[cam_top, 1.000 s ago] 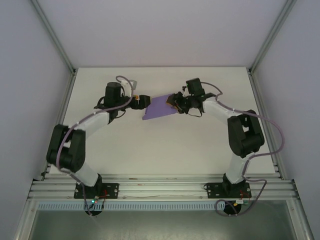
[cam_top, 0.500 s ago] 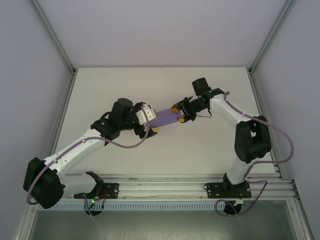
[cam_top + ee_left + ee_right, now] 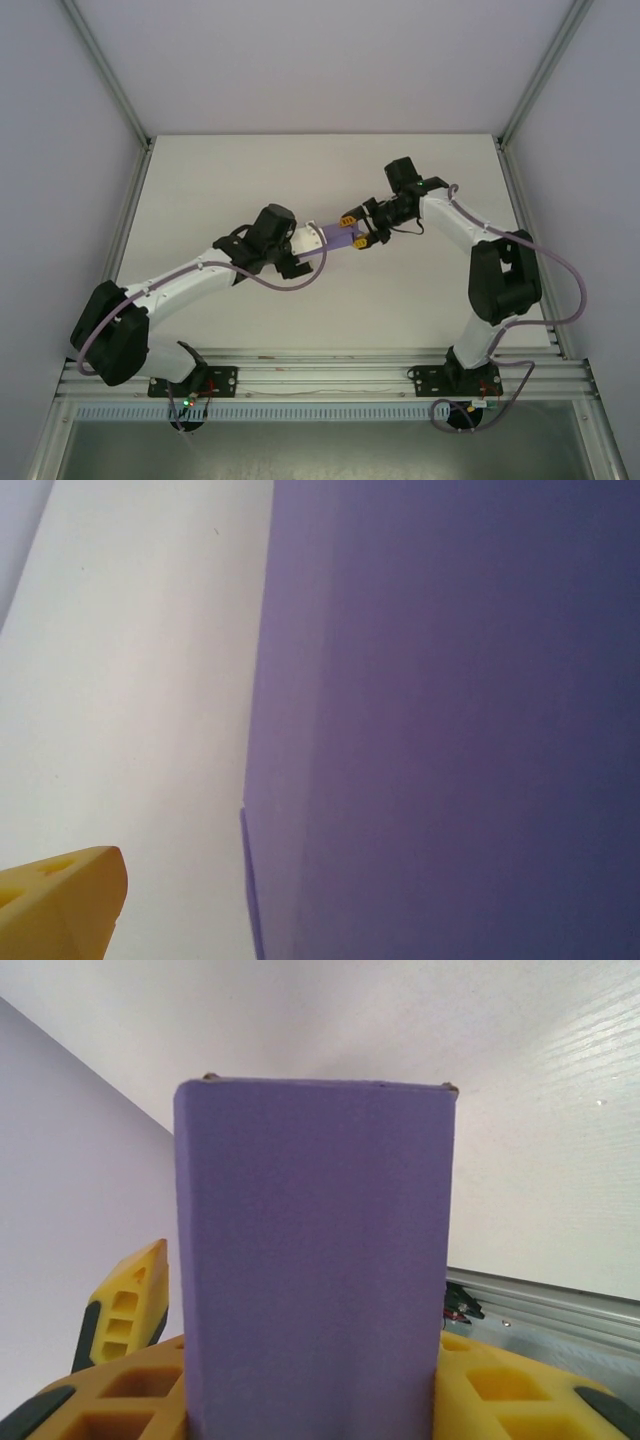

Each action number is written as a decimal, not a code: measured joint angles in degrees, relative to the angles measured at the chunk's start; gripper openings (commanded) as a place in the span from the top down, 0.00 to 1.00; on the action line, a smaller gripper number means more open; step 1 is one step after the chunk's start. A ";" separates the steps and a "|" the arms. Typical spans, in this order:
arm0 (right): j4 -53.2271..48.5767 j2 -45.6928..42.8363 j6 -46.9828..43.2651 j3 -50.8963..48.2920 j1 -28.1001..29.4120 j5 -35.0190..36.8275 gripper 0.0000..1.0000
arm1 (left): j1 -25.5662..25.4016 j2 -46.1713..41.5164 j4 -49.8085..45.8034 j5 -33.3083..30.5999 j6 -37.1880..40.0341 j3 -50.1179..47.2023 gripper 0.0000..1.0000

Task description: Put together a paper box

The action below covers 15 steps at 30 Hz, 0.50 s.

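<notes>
Top external: paper box (image 3: 334, 238) is showing at the centre of the worktop (image 3: 200, 180). My right jaws are clamping its 3 o'clock end. My left jaws, newly arrived at its 8 o'clock end, are gaping wide and gripping nothing, so I judge a second grip is nearing.

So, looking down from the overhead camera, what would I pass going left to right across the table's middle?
Left hand → box → right hand
</notes>
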 measured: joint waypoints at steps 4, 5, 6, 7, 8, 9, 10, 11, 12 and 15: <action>-1.64 1.09 -0.66 0.02 -0.02 -1.11 0.53 | 0.00 0.00 0.35 -0.59 0.98 0.11 0.12; -1.70 1.22 -0.66 0.02 -0.11 -1.33 0.54 | -0.15 0.00 0.31 -0.57 1.29 0.11 0.15; -1.73 1.27 -0.61 0.02 -0.13 -1.53 0.54 | -0.28 0.00 0.20 -0.55 1.57 0.11 0.19; -1.73 1.27 -0.61 0.09 -0.22 -1.70 0.54 | -0.37 0.00 0.13 -0.44 1.79 0.11 0.23; -1.70 1.27 -0.61 0.20 -0.22 -1.88 0.54 | -0.39 0.00 0.00 -0.35 1.90 0.11 0.27; -1.70 1.27 -0.59 0.37 -0.22 -1.95 0.54 | -0.39 0.00 -0.04 -0.15 2.34 0.11 0.31; -1.70 1.27 -0.59 0.52 -0.22 -2.05 0.54 | -0.37 0.00 -0.09 0.04 2.40 0.11 0.36; -1.70 1.27 -0.59 0.74 -0.22 -2.10 0.53 | -0.39 0.00 -0.13 0.37 2.56 0.11 0.40; -1.68 1.27 -0.61 0.94 -0.22 -2.12 0.52 | -0.39 0.00 -0.20 0.68 2.73 0.11 0.44; -1.79 1.27 -0.83 1.22 -0.24 -2.25 0.49 | -0.37 0.00 -0.48 1.25 3.21 0.11 0.51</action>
